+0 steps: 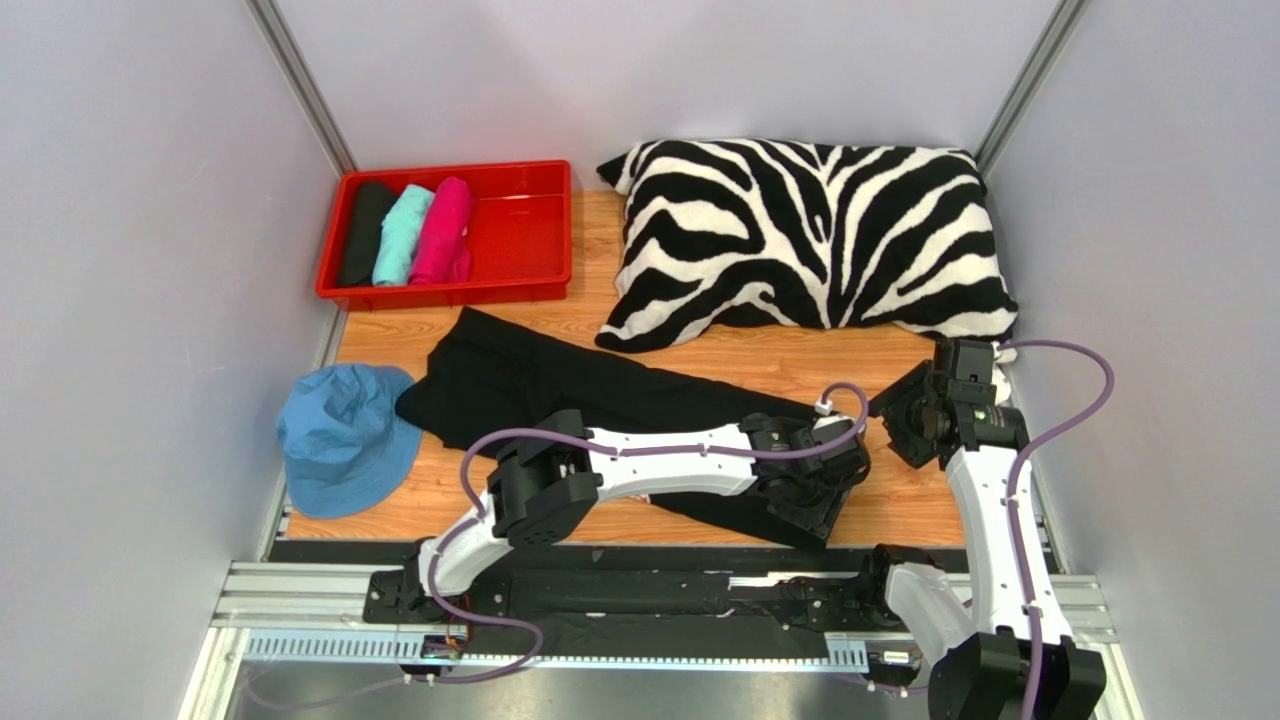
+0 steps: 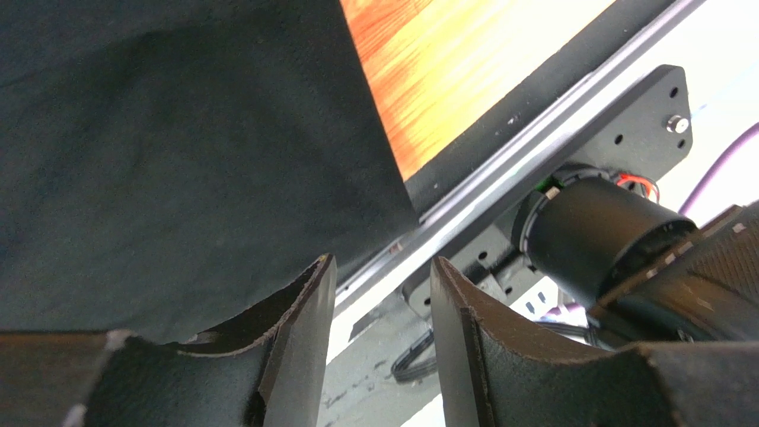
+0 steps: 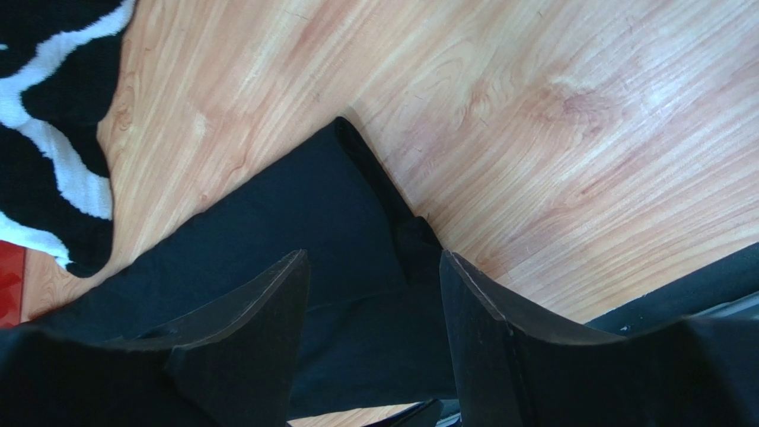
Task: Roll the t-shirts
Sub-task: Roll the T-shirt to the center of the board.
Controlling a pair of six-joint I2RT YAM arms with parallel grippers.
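Note:
A large black t-shirt (image 1: 601,383) lies folded into a long strip, running diagonally across the wooden table. My left gripper (image 1: 824,488) hovers over its near right end, open. In the left wrist view the black cloth (image 2: 178,133) lies up and to the left of the left gripper (image 2: 381,267), with nothing between the fingers. My right gripper (image 1: 902,420) stands just right of that end, open. In the right wrist view the right gripper (image 3: 372,258) hangs above the shirt's narrow end (image 3: 294,213). Rolled black (image 1: 365,233), teal (image 1: 403,233) and pink (image 1: 443,230) t-shirts sit in the red tray (image 1: 526,225).
A zebra-striped pillow (image 1: 812,233) fills the back right of the table. A blue bucket hat (image 1: 346,435) lies at the front left. The table's near edge and metal rail (image 2: 534,160) run just below the left gripper. Grey walls close both sides.

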